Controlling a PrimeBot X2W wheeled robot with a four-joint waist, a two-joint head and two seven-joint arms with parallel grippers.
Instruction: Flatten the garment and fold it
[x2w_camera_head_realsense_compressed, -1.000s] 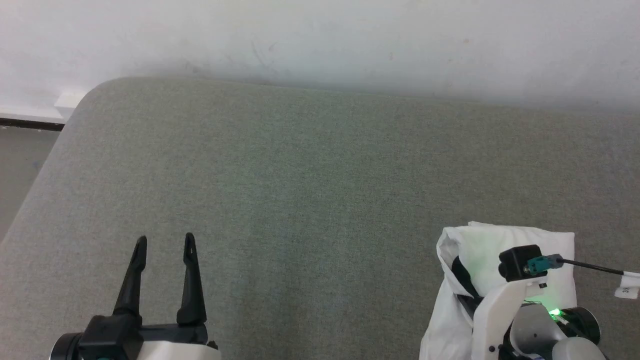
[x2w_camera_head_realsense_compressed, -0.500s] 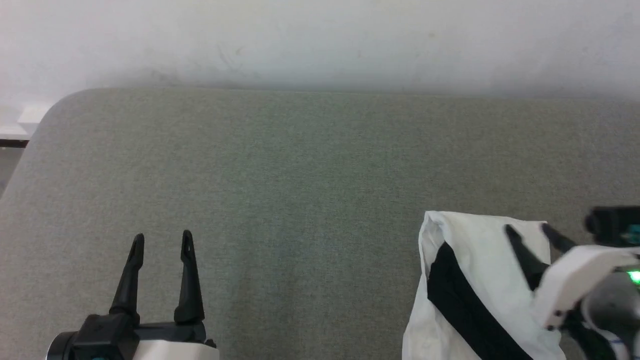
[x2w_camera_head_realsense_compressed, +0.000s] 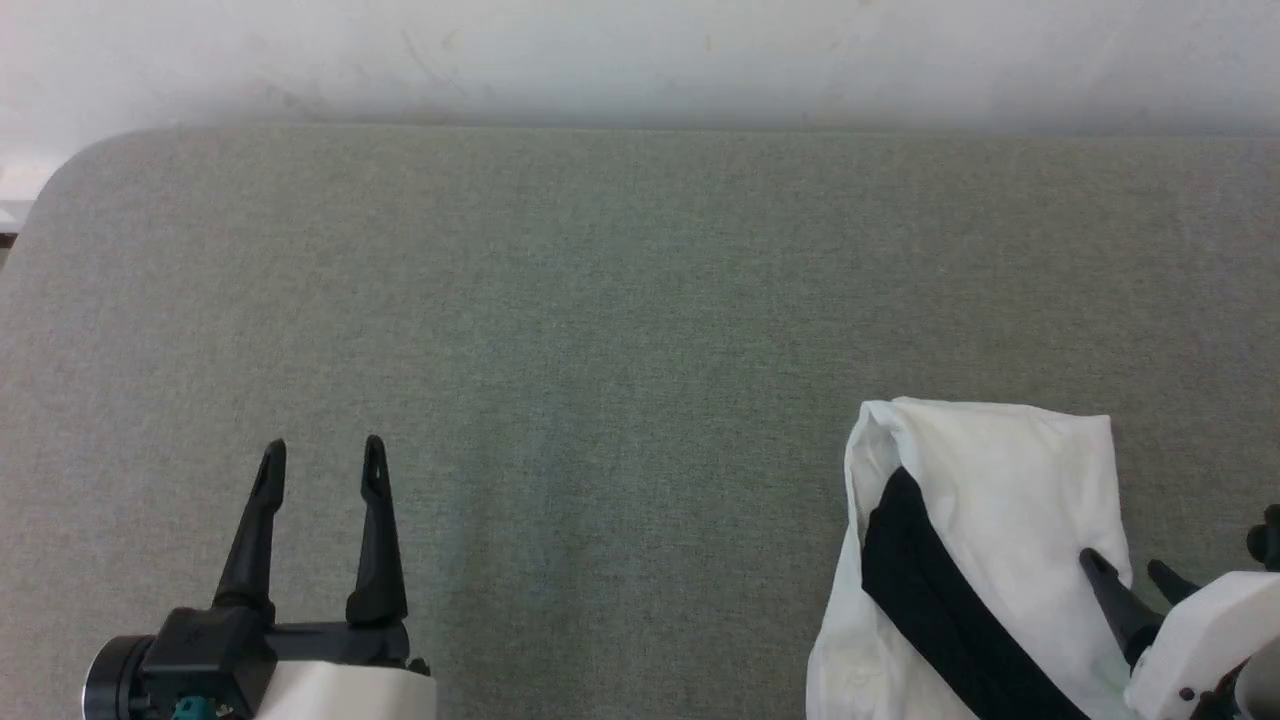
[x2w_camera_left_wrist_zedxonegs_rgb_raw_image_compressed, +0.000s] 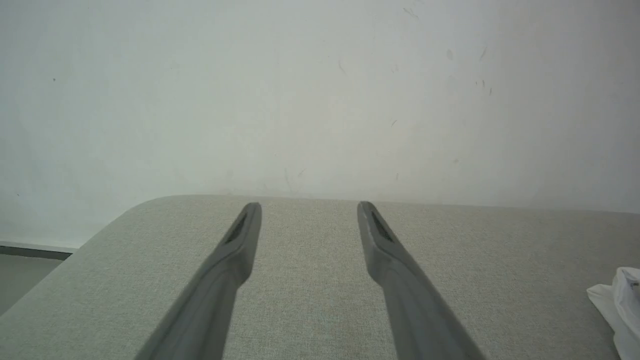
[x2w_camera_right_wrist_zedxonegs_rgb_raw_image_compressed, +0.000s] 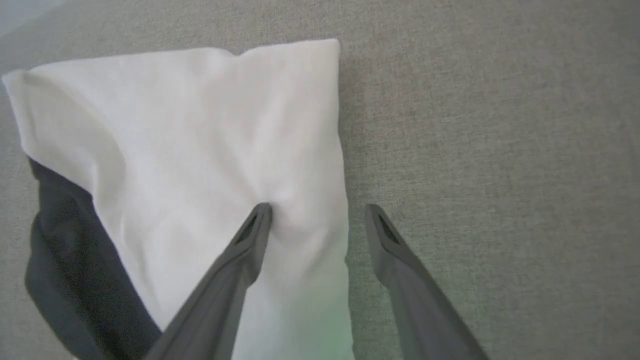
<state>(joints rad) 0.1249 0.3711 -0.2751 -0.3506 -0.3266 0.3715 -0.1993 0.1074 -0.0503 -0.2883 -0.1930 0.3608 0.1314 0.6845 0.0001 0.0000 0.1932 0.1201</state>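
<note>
The garment lies folded into a narrow white bundle with a black sleeve band across it, at the lower right of the grey-green surface. My right gripper is open at the garment's right edge. In the right wrist view the garment fills the left half, and the right gripper straddles its edge, one finger over the white cloth and the other over bare fabric. My left gripper stands open at the lower left, far from the garment, with nothing between its fingers. The left gripper points toward the wall, and a corner of the garment shows at the right edge.
The padded grey-green surface stretches wide, with a rounded far left corner. A white wall runs right behind its far edge. A strip of floor shows beyond the left corner.
My right gripper has let go of the garment, opened, and drawn back to the lower right. The head camera shifted, so the whole picture moved. The left gripper moved a little.
</note>
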